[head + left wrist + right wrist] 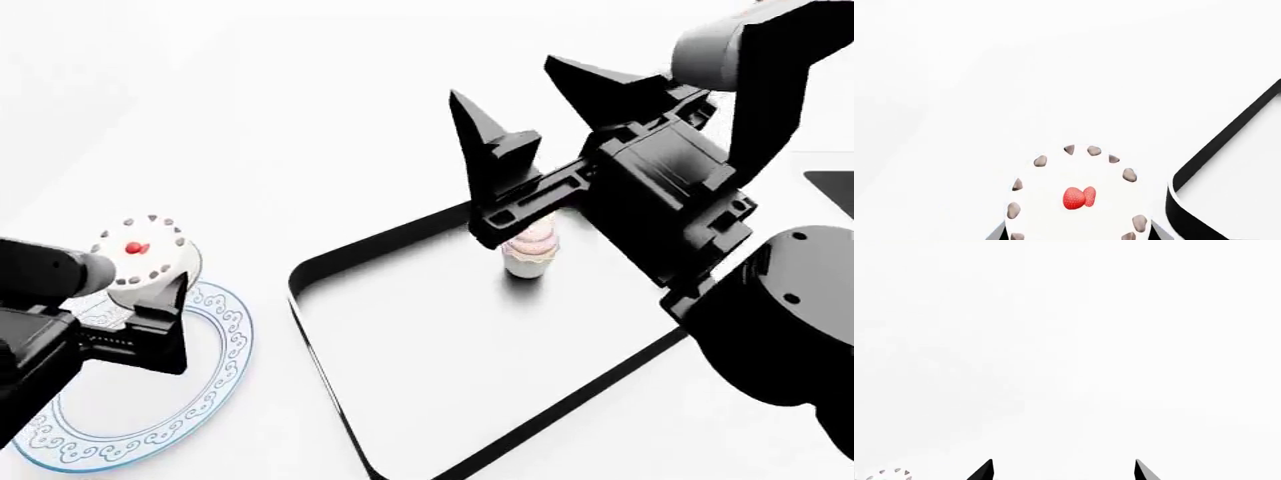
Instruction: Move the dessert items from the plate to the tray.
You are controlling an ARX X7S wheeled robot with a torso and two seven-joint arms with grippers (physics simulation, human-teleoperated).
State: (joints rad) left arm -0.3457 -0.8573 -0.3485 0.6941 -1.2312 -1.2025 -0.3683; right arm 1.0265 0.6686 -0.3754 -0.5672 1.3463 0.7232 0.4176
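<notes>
The white mini cake (140, 252) with a red centre and dark dots sits between the fingers of my left gripper (142, 274), which is shut on it at the far edge of the blue-bordered plate (200, 400). The left wrist view shows the same cake (1077, 195) filling the gap of the left gripper (1077, 236), with the tray's black rim (1227, 145) beside it. The pink-swirl cupcake (534, 250) stands upright on the tray (400, 340). Above it my right gripper (505, 80) is open and holds nothing; the right wrist view shows this gripper (1063, 469) over bare white surface.
The white table surface (267, 120) runs all around the tray and plate. My right arm's dark body (774, 310) hangs over the tray's right end. A dark edge (834, 185) shows at the far right.
</notes>
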